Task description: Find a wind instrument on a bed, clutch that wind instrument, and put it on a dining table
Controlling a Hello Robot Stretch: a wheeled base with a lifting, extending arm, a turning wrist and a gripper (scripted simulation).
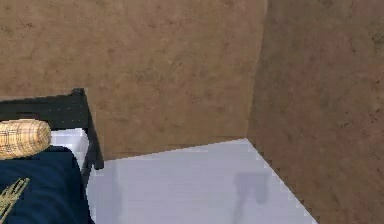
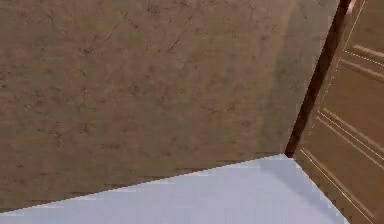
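A bed (image 1: pixel 40 185) with a dark navy cover stands at the forward view's lower left. Its black headboard (image 1: pixel 70 105) rests against the brown wall. A tan woven bolster pillow (image 1: pixel 22 137) lies at the head of the bed on white bedding. A small golden thing (image 1: pixel 12 195) with thin lines lies on the navy cover at the left edge; its shape is too small to name.
Brown mottled walls (image 1: pixel 170 70) meet in a corner ahead. Pale grey floor (image 1: pixel 190 185) stretches right of the bed. In the arm side view a brown wall (image 2: pixel 140 80) rises close by, with a wooden panelled door (image 2: pixel 355 110) at the right and pale floor (image 2: pixel 200 195) below.
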